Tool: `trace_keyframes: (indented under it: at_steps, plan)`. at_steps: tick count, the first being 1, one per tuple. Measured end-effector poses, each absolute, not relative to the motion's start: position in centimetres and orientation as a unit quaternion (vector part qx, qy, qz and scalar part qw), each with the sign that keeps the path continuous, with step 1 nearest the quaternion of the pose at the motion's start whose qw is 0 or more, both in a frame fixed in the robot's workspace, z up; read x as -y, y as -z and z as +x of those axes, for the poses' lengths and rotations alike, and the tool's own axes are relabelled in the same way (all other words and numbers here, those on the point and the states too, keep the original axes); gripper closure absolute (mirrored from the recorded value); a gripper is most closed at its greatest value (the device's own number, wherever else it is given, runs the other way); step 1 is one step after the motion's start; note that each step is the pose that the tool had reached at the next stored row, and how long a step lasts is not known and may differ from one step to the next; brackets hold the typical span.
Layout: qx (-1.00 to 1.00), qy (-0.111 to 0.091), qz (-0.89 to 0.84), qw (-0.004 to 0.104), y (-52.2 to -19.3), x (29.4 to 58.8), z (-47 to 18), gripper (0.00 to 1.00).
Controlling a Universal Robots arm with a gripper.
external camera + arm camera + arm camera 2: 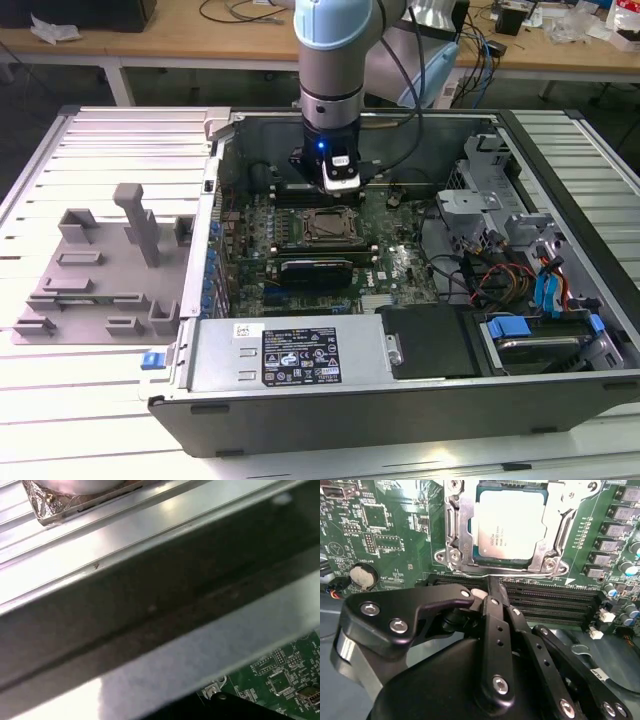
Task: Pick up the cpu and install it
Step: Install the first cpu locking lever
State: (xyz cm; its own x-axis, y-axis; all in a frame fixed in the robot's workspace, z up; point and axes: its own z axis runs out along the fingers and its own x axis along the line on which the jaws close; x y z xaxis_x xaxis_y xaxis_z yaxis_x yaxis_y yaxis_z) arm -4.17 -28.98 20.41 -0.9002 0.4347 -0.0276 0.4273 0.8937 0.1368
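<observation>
The cpu [512,525] is sitting in the motherboard socket [454,555], just beyond the tool [490,597], whose fingers are closing on nothing. Any bump risks unseating it.

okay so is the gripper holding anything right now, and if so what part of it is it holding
Nothing appears to be held. In the second wrist view the cpu lies in the socket frame, apart from the gripper.
</observation>
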Motion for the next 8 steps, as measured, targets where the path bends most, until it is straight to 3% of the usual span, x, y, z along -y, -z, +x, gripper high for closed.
trace_keyframes:
  at_steps: [8]
  plan:
    - [-0.971,-0.070,0.226,0.028,-19.83,29.10,-4.19,0.89]
